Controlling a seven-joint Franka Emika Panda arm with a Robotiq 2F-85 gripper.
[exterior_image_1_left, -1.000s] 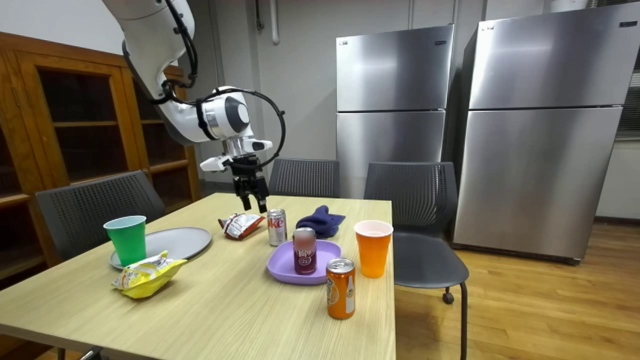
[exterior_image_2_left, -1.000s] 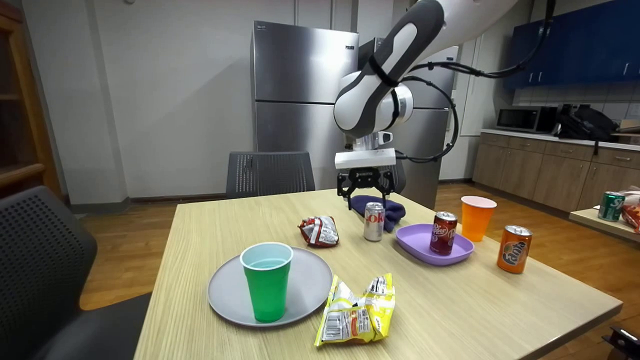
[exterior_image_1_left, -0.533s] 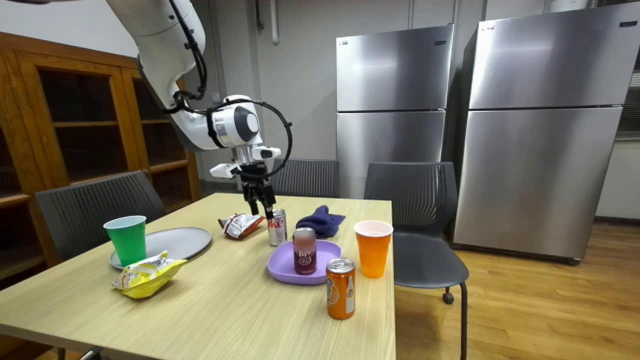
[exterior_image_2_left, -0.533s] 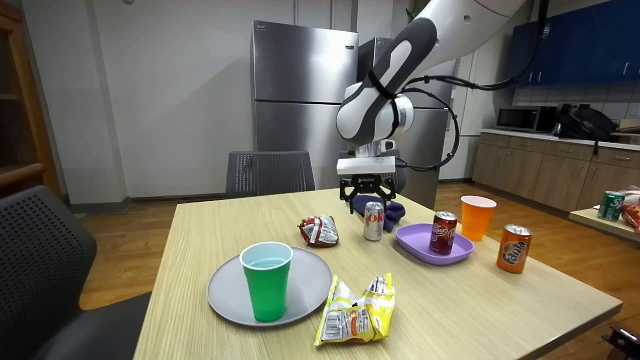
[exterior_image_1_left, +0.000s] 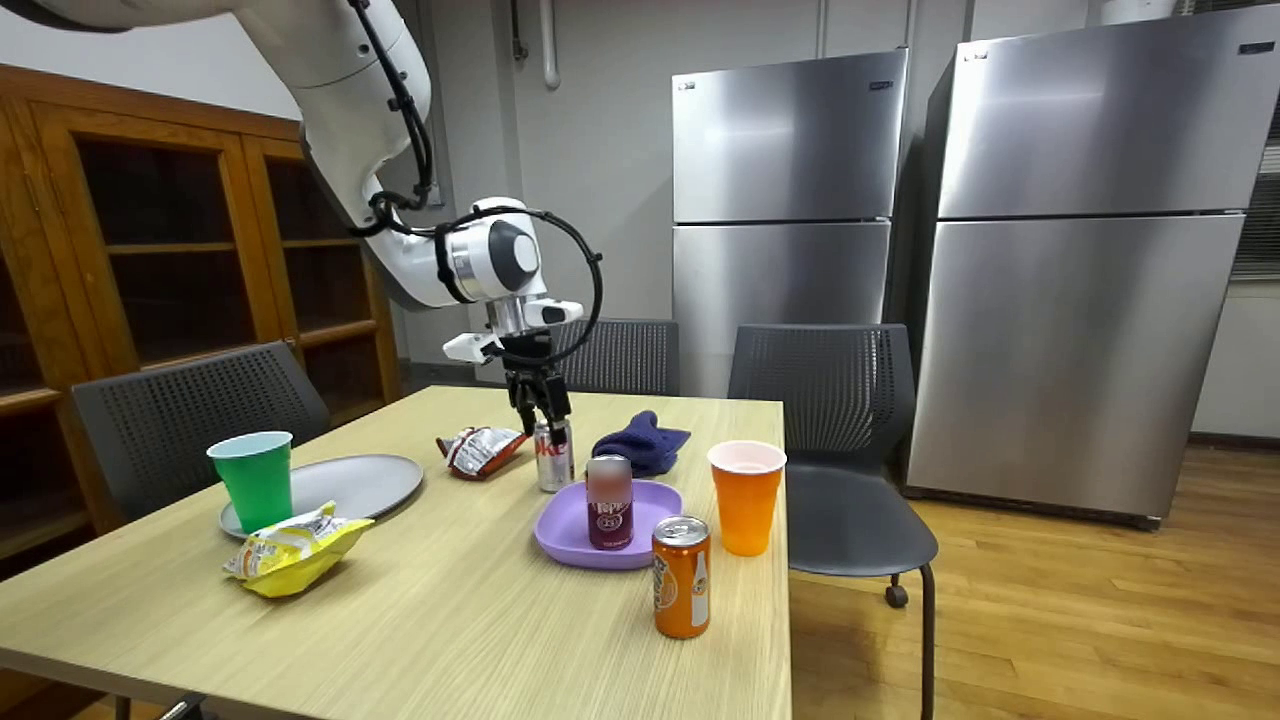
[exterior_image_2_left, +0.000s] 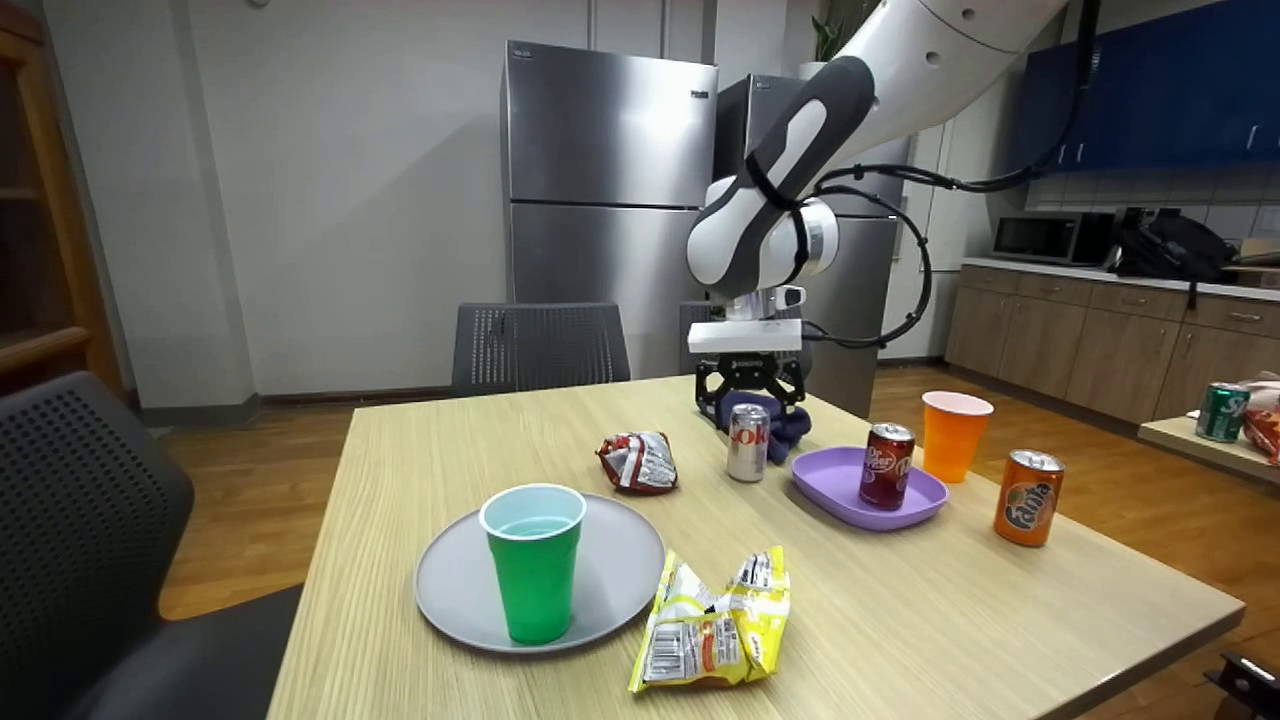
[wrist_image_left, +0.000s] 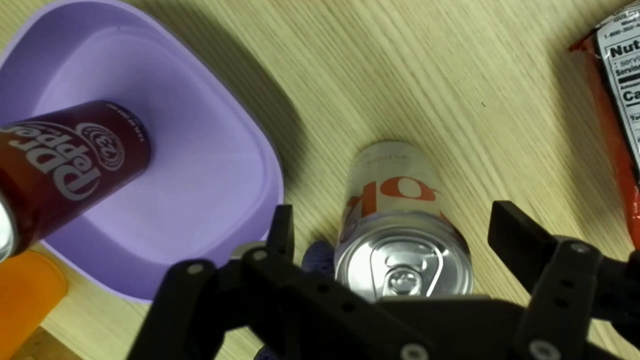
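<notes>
Hovering by the Coke can (wrist_image_left: 403, 227), wrist view's lower center, the end effector (wrist_image_left: 393, 222) is spread, empty; looks like grasp lineup, probably needs centering.

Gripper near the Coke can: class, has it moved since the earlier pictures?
Yes: in an exterior view, the gripper has moved down and toward picture right, relative to the unmoved Coke can.

Both exterior views face refrigerators (exterior_image_2_left: 600, 260) across the table (exterior_image_1_left: 450, 610), the wrist view looking down from close above.
</notes>
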